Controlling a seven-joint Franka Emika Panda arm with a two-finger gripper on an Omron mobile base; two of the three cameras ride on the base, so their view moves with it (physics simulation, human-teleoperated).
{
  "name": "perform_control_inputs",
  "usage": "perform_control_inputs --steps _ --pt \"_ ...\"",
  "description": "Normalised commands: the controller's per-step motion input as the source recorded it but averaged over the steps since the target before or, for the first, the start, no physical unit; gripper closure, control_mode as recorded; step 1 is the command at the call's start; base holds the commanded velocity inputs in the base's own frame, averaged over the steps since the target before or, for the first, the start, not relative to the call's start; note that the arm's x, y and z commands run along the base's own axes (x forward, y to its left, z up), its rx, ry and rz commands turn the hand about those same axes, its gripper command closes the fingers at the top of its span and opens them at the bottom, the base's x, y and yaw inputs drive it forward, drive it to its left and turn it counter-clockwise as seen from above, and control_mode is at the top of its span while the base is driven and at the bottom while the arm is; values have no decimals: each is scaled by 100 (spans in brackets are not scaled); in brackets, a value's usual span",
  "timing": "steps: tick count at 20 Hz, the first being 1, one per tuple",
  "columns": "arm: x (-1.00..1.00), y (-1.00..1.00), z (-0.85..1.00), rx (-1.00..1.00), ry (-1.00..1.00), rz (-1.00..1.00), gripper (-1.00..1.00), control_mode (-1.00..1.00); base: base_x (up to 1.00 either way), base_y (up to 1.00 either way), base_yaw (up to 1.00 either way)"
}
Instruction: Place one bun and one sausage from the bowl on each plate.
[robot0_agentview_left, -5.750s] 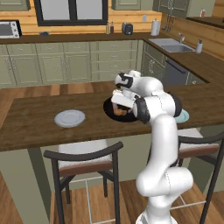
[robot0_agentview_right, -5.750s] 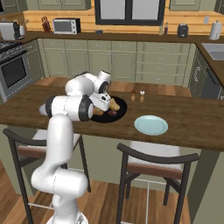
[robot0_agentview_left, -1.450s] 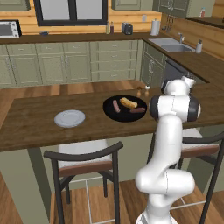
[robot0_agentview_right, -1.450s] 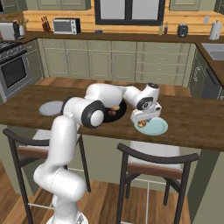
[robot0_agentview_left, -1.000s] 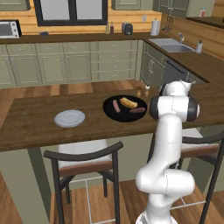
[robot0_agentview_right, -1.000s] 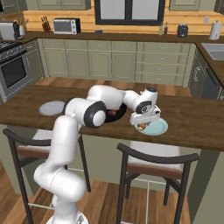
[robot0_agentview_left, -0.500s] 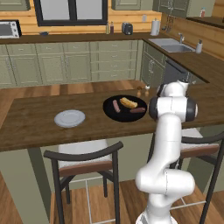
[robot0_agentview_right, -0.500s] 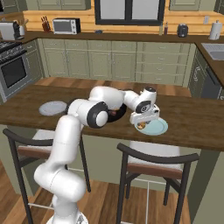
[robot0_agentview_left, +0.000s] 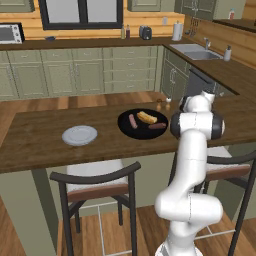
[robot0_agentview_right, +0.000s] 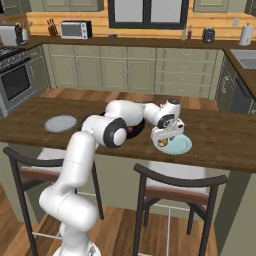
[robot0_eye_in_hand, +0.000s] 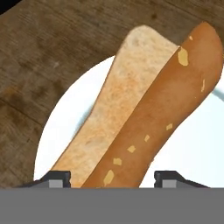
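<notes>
Between your fingers (robot0_eye_in_hand: 111, 179): one bun (robot0_eye_in_hand: 144, 109) over the teal plate (robot0_eye_in_hand: 61, 131); fingers spread, contact unclear. Bowl (robot0_agentview_left: 143, 124): two sausages, one bun.

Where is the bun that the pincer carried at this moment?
In the hand view the bun lies over the light teal plate, between the pincer tips. In the right base view that plate sits right of the black bowl.
</notes>
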Motion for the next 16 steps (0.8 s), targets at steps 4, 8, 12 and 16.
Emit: perform_control_inputs --steps 4,8,12,16 --pt "-10 0 6 0 0 0 -100 -100 0 0 0" --pt "-16 28 29 -1 -2 -1 -100 -100 0 0 0" --pt "-10 57 51 -3 -1 0 -100 -100 0 0 0" --pt "-16 96 37 -5 2 0 -100 -100 0 0 0"
